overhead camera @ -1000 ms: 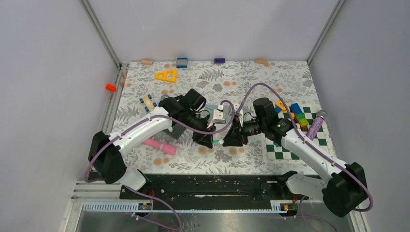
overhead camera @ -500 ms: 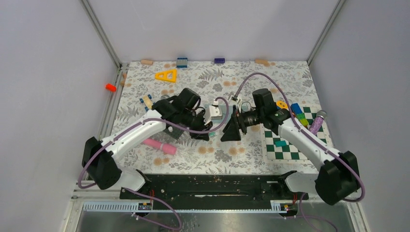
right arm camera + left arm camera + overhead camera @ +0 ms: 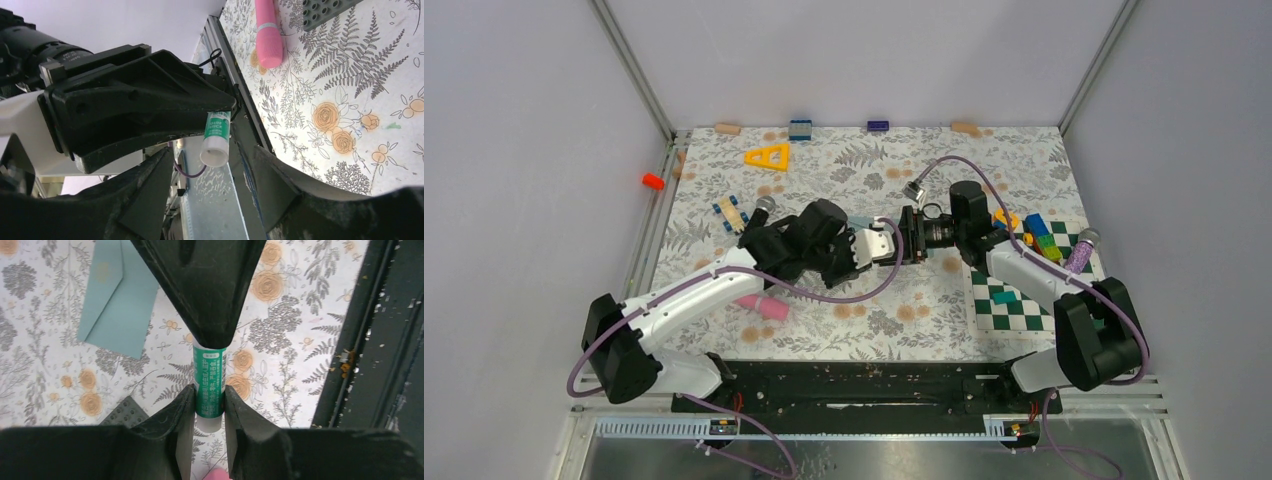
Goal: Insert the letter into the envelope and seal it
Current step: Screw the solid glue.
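Observation:
My left gripper is shut on a green glue stick, held above the flowered table. The stick's white end points at my right gripper, which is open with its fingers on either side of that end and not touching it. In the top view the left gripper and the right gripper meet tip to tip mid-table. The teal-grey envelope lies flat on the table with its flap folded down. The letter is out of view.
A dark grey studded mat lies beside the envelope. A pink marker lies under the left arm. A chessboard with coloured bricks and a purple microphone is at the right. A yellow triangle sits at the back.
Both grippers moved back. The right gripper opened and now faces the left one, which kept its hold on the glue stick.

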Controlling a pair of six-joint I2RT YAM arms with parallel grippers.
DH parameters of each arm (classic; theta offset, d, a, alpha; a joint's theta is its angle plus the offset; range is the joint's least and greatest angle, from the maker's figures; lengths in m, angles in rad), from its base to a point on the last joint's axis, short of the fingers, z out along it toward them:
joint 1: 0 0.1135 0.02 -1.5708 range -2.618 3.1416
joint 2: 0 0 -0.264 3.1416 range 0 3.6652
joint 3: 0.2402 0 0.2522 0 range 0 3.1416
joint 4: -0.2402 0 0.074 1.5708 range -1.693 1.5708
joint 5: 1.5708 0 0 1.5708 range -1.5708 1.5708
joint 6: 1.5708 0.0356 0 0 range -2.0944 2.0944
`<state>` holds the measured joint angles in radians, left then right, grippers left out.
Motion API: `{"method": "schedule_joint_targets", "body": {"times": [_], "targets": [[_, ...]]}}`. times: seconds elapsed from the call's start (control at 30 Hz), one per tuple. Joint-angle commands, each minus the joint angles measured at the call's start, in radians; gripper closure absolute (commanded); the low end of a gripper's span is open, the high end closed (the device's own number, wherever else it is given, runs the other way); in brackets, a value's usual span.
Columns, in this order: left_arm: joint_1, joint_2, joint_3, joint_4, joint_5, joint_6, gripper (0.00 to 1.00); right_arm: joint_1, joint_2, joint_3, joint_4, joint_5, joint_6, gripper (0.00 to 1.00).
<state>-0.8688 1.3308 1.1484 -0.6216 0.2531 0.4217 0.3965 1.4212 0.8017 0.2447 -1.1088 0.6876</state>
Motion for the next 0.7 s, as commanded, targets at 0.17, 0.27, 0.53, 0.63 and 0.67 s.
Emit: {"method": "schedule_joint_targets", "body": {"times": [0.17,0.27,0.53,0.63,0.67], "targets": [[-0.038,0.013,-0.001,0.089,-0.191,0.033,0.95,-0.001,0.038,0.039,-0.12,0.033,-0.057,0.42],[-0.055,0.02,-0.005,0.088,-0.212,0.044,0.95,-0.001,0.053,0.043,-0.12,0.044,-0.052,0.44],[-0.077,0.03,-0.009,0.071,-0.202,0.06,0.95,-0.001,0.062,0.056,-0.098,0.033,-0.014,0.44],[-0.084,0.04,-0.006,0.065,-0.202,0.063,0.95,-0.001,0.064,0.059,-0.097,0.037,-0.014,0.45],[-0.087,0.042,-0.006,0.063,-0.202,0.063,0.95,-0.001,0.066,0.06,-0.097,0.038,-0.013,0.46]]}}
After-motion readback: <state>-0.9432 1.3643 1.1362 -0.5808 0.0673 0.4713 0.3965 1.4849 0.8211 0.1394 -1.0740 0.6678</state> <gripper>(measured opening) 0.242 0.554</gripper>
